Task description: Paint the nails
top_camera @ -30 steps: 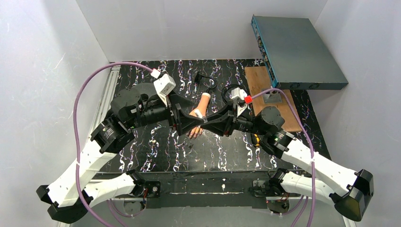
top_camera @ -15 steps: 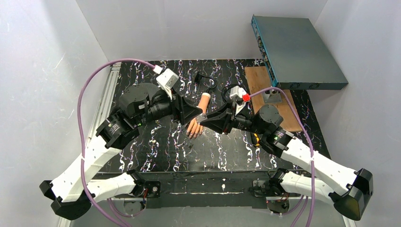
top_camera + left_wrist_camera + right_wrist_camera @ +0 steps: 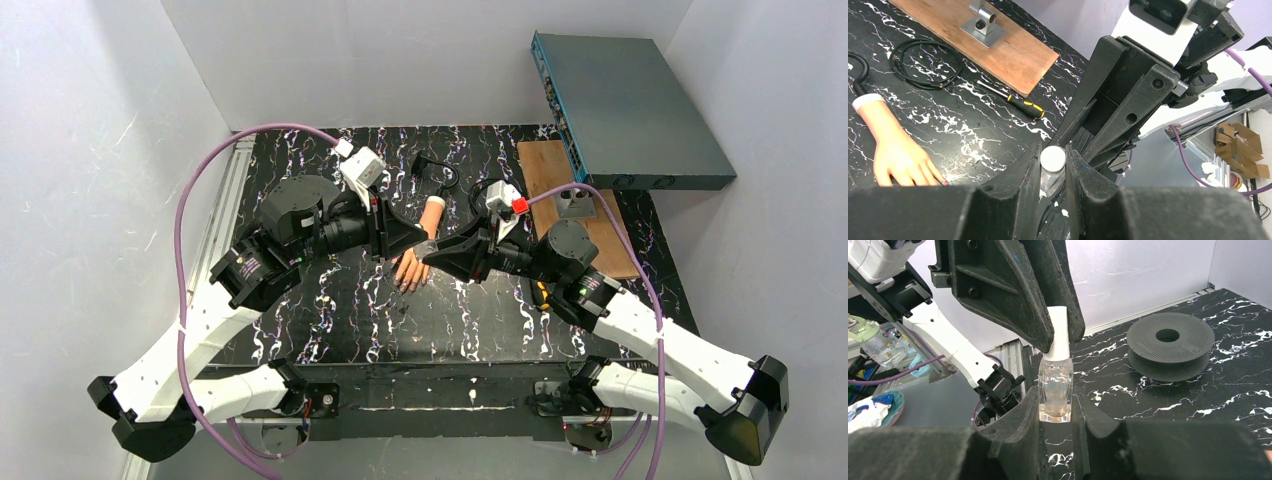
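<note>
A small clear nail polish bottle with a white cap is held in the air between both arms. My right gripper is shut on the glass body. My left gripper is shut on the white cap, its fingers meeting the right gripper tip to tip in the top view. The flesh-coloured mannequin hand lies palm down on the mat just below the left gripper, its white wrist stub pointing away. The nails show only as tiny dark tips.
A wooden board with a metal stand lies at the right, under a grey box. A yellow-handled screwdriver and a black cable lie near it. A black spool sits on the left of the mat.
My left gripper moved slightly and closed on the white cap. The right gripper stayed shut on the bottle, barely moving.
</note>
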{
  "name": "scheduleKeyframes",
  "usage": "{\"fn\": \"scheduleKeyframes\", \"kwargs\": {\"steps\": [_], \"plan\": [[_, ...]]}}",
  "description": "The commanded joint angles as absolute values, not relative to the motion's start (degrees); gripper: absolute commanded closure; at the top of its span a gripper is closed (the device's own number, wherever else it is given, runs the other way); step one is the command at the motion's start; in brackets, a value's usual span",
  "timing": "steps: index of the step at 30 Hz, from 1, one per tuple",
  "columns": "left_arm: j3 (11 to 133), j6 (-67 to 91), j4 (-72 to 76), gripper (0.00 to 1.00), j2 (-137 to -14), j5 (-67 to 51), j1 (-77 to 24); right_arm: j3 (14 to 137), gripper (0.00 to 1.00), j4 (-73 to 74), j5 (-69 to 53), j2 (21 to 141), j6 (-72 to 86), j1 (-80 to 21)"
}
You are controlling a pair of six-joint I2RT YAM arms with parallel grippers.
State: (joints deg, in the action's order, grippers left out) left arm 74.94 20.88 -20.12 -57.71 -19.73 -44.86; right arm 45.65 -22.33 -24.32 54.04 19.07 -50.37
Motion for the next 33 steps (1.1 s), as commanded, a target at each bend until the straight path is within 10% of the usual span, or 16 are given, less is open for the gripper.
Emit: {"fn": "scheduleKeyframes", "kwargs": {"steps": [1, 28, 33], "plan": [[73.66, 20.28, -19.03, 0.96, -57.63, -26.3, -44.98, 49.62, 0.99, -25.32, -24.12, 54.34, 18.79, -50.66], [66.87, 17.89, -3.05, 1.0, -52.6, -52.51, -44.99, 48.03, 0.99, -42.34, -41.16, 53.51, 26.09, -50.64], [66.89, 16.75, -4.3, 0.55, -51.26, -49.89, -44.95, 47.86, 0.99, -39.66, -40.37, 52.94, 24.89, -50.64]]}}
